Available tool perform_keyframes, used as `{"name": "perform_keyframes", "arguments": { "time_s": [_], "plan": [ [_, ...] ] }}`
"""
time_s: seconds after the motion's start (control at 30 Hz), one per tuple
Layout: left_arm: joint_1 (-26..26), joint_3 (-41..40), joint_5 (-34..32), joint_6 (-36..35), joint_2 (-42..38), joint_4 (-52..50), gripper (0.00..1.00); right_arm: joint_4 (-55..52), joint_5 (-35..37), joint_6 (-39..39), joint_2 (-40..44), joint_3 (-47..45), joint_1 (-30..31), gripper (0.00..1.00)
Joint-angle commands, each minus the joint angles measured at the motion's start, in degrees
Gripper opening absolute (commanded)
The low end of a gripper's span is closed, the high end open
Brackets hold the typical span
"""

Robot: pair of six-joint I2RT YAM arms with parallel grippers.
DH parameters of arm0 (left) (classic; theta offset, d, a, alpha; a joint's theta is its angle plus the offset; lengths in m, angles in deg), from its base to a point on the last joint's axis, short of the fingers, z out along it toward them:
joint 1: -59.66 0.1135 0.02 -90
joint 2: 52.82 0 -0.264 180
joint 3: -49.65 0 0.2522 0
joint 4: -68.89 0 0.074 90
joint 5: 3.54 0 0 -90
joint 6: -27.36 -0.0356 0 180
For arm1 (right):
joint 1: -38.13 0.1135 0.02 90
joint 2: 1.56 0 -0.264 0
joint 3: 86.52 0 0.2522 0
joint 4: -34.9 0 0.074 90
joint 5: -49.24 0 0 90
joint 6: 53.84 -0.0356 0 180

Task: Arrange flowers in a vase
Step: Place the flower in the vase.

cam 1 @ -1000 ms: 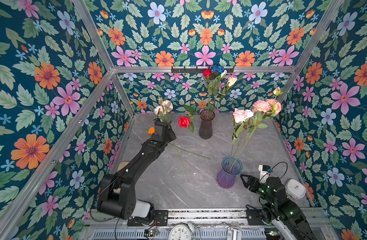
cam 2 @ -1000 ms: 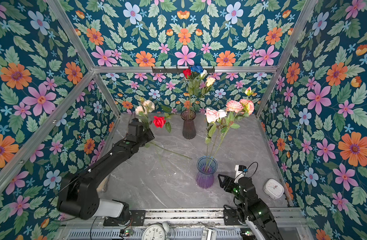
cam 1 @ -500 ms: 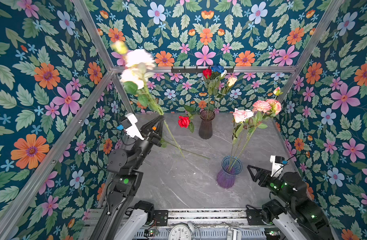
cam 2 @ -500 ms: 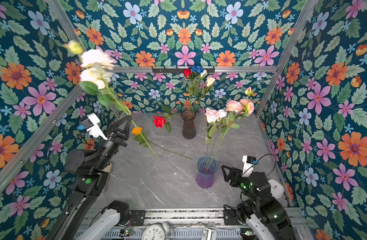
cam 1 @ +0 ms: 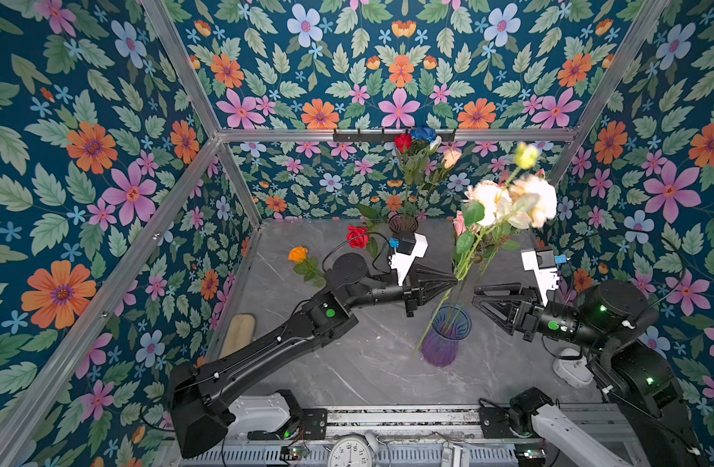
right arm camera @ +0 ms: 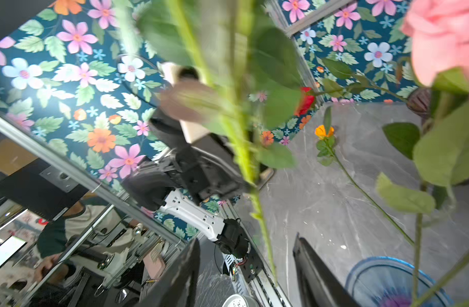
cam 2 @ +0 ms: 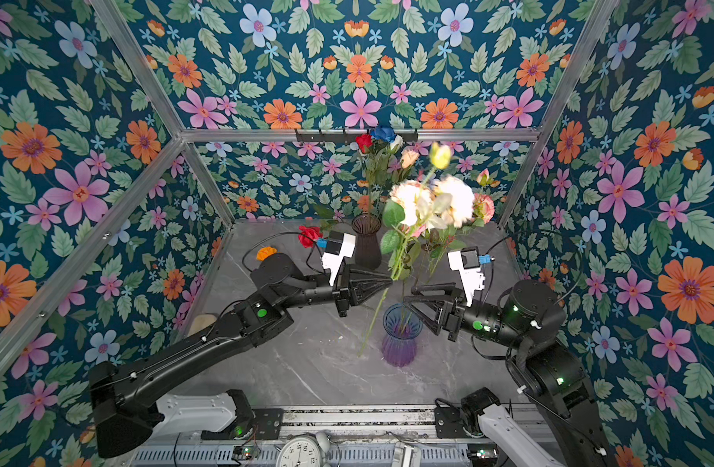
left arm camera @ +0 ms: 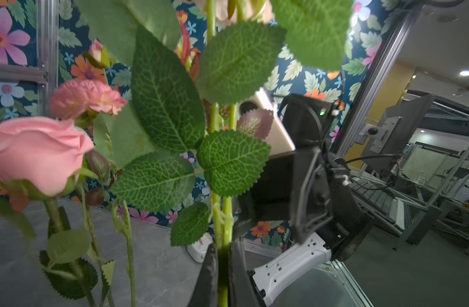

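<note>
Left end effector (cam 1: 452,282) grips white flowers (cam 1: 509,198) near the purple vase (cam 1: 442,345); right end effector (cam 1: 476,295) stands open.

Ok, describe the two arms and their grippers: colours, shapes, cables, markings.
The left arm and right arm are matte black with white base links and a green dot on each. Each wrist carries a white camera bracket with a blue plug and looping black cable. The left gripper and right gripper have black, tapered fingers.

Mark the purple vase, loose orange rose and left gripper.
purple vase (cam 1: 443,350), in a top view, ribbed body.
orange rose (cam 1: 298,254), in a top view, bloom.
left gripper (cam 1: 453,279), in a top view, between fingertips.
</note>
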Motion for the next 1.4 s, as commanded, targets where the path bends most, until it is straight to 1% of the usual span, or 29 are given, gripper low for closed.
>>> {"name": "perform_keyframes", "arguments": {
  "time_s": [0.0,0.1,0.2,0.3,0.37,0.53,0.77,0.9,1.0,1.03,1.1,1.17,1.2,1.23,1.27,1.3,1.37],
  "plan": [
    [-0.4,0.9,3.1,0.5,2.6,7.1,0.00,3.2,-4.3,1.1,-0.5,1.5,0.0,0.53],
    [-0.6,0.2,5.0,3.3,4.1,11.4,0.00,2.9,-2.2,1.5,-0.8,1.6,0.0,0.48],
    [-0.7,-1.2,5.5,4.3,3.8,13.6,0.00,2.0,1.1,1.7,-0.8,1.2,0.0,0.42],
    [-0.7,-2.2,7.2,6.0,3.5,16.1,0.00,1.0,6.2,1.9,-0.5,0.4,0.0,0.31],
    [-0.7,-3.3,8.7,7.4,3.1,18.6,0.00,0.6,7.9,2.1,-0.5,0.1,0.0,0.27],
    [-1.8,-3.4,9.9,8.5,4.5,19.5,0.00,4.3,6.0,0.7,-1.8,-1.2,0.0,0.27],
    [-2.8,-3.3,9.3,8.3,6.3,19.7,0.00,7.0,4.4,-0.1,-1.8,-2.3,0.0,0.24],
    [-2.9,-2.6,9.9,8.4,7.0,19.3,0.00,6.5,4.9,0.3,-1.3,-2.7,0.0,0.16],
    [-2.9,-2.3,9.8,8.2,7.3,18.8,0.00,5.8,5.6,0.5,-0.7,-2.7,0.0,0.05],
    [-2.9,-2.4,9.4,7.5,7.0,18.0,0.08,5.4,6.1,0.8,-0.4,-2.5,0.0,0.01],
    [-2.8,-3.6,5.6,4.5,5.0,14.9,0.38,3.7,8.0,1.9,0.1,-1.7,0.0,0.00],
    [-2.7,-5.9,-1.4,-0.2,1.0,9.4,0.60,0.8,11.3,4.1,0.9,-0.1,0.0,0.00],
    [-2.3,-6.7,-5.1,-1.9,-0.8,6.3,0.65,-0.3,12.9,5.2,1.3,0.7,0.0,0.00],
    [-1.3,-7.5,-9.5,-2.9,-2.9,3.2,0.69,-1.5,14.8,6.5,1.6,1.6,0.1,0.00],
    [0.2,-8.5,-13.6,-2.7,-4.8,0.6,0.70,-2.7,16.5,7.9,1.8,2.8,0.1,0.00],
    [2.3,-9.6,-16.3,-1.3,-6.2,-0.9,0.70,-3.7,18.1,9.2,1.8,3.9,0.0,0.00],
    [9.3,-13.8,-18.5,5.0,-9.5,-1.2,0.69,-5.4,21.8,12.0,1.8,5.6,0.0,0.00]
  ]
}}
